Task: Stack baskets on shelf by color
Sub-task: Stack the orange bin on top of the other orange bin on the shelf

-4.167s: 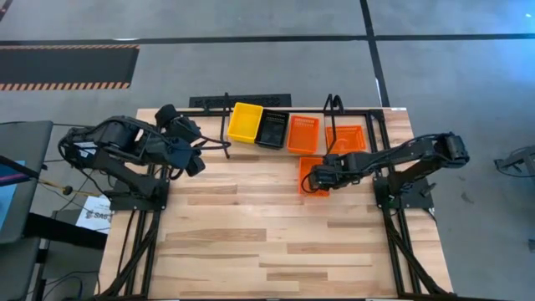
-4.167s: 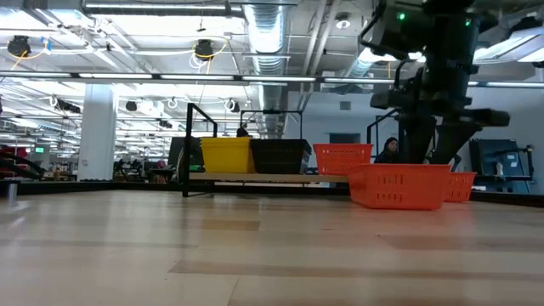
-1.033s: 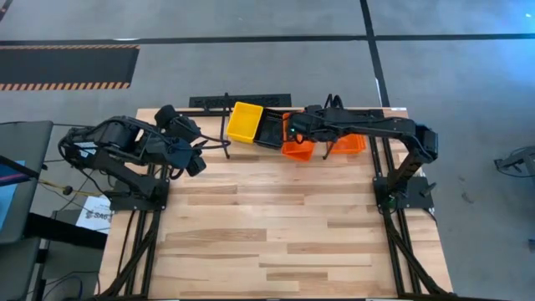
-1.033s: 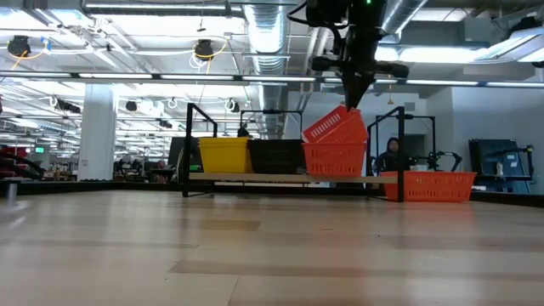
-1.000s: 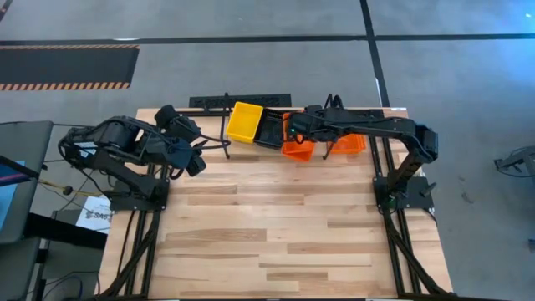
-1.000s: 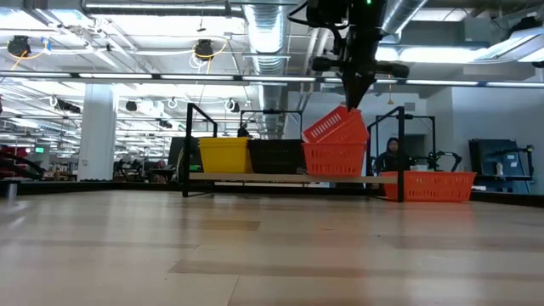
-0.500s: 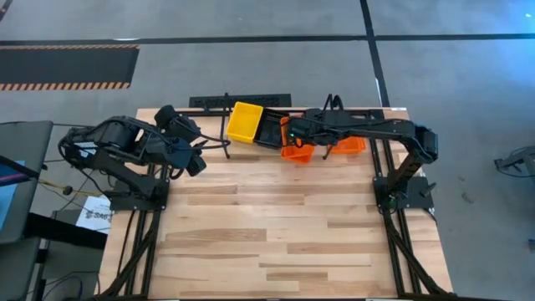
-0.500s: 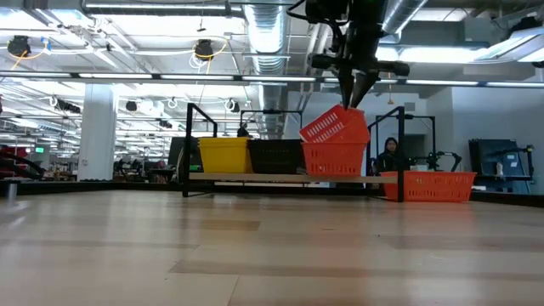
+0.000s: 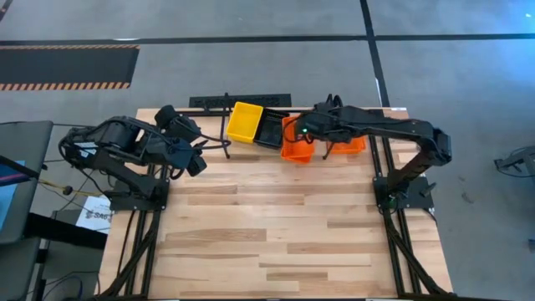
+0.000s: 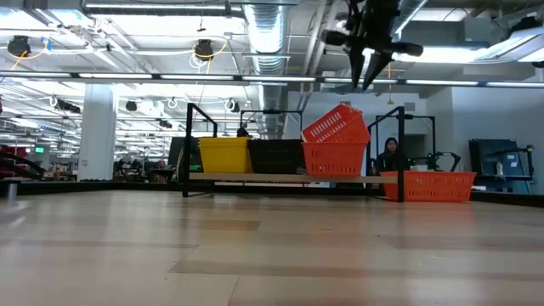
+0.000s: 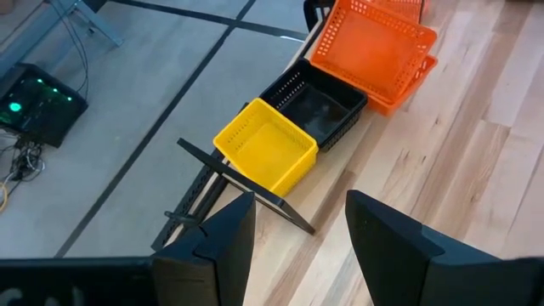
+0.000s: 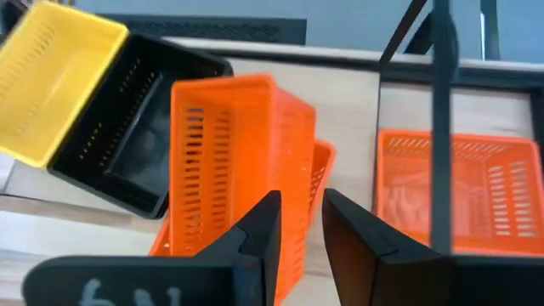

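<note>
On the shelf (image 10: 289,178) a yellow basket (image 9: 245,121), a black basket (image 9: 272,130) and an orange basket (image 10: 333,159) stand side by side. A second orange basket (image 10: 337,126) lies tilted in the first, one long side down inside it and the other raised (image 12: 229,161). My right gripper (image 10: 371,78) hangs open above it, clear of its rim (image 12: 297,234). A third orange basket (image 10: 438,185) sits on the table by the shelf's right end. My left gripper (image 11: 297,246) waits open near the table's left far corner (image 9: 191,150).
Black wire hoops (image 10: 197,136) rise at both ends of the shelf; the right one (image 12: 442,119) stands close beside my right gripper. The wooden table (image 9: 276,234) stretches wide toward its near edge. A person (image 10: 391,153) shows in the room behind.
My right gripper has let go of the tilted orange basket and risen, drawing toward the table's right edge. The basket was carried from the table and set tilted in the orange basket below it on the shelf.
</note>
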`<state>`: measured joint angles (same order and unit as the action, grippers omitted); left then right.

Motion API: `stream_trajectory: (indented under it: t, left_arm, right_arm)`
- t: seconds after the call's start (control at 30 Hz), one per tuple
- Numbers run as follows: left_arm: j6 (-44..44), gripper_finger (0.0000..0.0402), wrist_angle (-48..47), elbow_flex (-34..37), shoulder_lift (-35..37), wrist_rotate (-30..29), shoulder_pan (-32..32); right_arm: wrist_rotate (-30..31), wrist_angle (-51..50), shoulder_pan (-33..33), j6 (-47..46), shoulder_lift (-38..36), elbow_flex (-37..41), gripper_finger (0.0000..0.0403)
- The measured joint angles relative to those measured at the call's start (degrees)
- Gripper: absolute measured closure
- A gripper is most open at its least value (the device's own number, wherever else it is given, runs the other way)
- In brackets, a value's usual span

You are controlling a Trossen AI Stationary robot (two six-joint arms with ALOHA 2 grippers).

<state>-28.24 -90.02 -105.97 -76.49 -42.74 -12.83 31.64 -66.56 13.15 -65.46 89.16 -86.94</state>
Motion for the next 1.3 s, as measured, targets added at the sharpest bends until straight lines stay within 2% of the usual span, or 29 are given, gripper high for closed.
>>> stream_trajectory:
  t: [0.33, 0.43, 0.57, 0.8, 0.93, 1.1, 1.3]
  left_arm:
    - [-1.2, 0.0228, 0.0, 0.0, 0.0, -0.2, 0.0]
    - [-1.5, 0.0228, 0.0, 0.0, 0.0, -0.2, 0.0]
    - [-1.5, 0.0228, 0.0, 0.0, 0.0, -0.2, 0.0]
    - [-1.4, 0.0228, 0.0, 0.0, 0.0, 0.0, 0.0]
    - [-1.3, 0.0228, 0.0, 0.0, 0.0, 0.0, 0.0]
    - [-1.1, 0.0228, 0.0, 0.0, 0.0, 0.0, 0.0]
    - [-1.1, 0.0228, 0.0, 0.0, 0.0, 0.0, 0.0]
  right_arm:
    - [-0.5, 5.1, -1.0, 5.8, 0.4, -0.1, 0.0294]
    - [-3.6, 5.4, -0.1, 6.7, 1.7, 0.2, 0.0288]
    - [-6.9, 5.2, 1.0, 7.7, 3.8, 0.1, 0.0267]
    - [-8.0, 3.9, 2.2, 9.1, 6.9, 0.0, 0.0213]
    - [-8.6, 3.7, 3.0, 10.3, 8.4, 0.0, 0.0199]
    - [-9.6, 3.5, 3.9, 10.5, 10.7, 0.0, 0.0224]
    - [-10.2, 3.2, 4.7, 11.8, 11.5, 0.1, 0.0306]
